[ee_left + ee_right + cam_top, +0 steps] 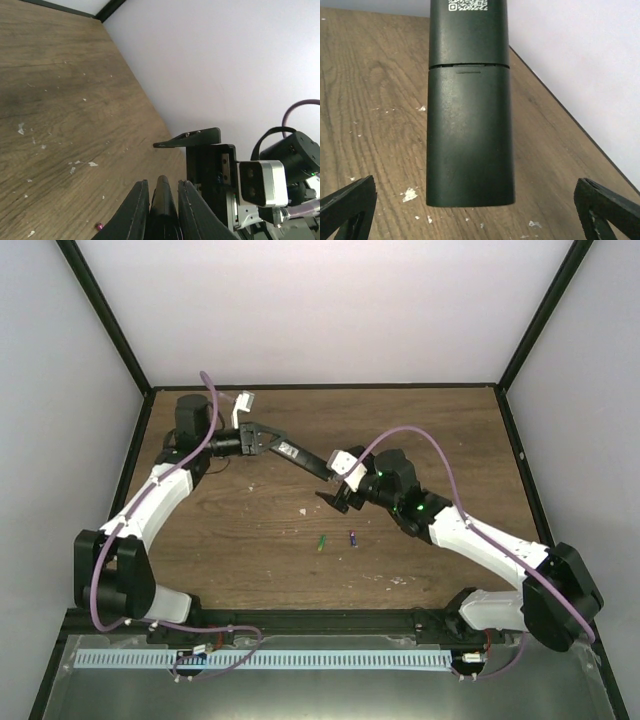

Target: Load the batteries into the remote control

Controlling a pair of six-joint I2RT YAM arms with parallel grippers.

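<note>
Left claw (258, 438) pinches the remote control (300, 456), its free end between the spread right claw (338, 487).

The top external camera looks steeply down from above the near edge over the whole wooden table (440, 430), the left wrist camera looks low across that same wood toward the right arm (295, 155), and the right wrist camera faces the remote control (469, 150) very closely.
</note>
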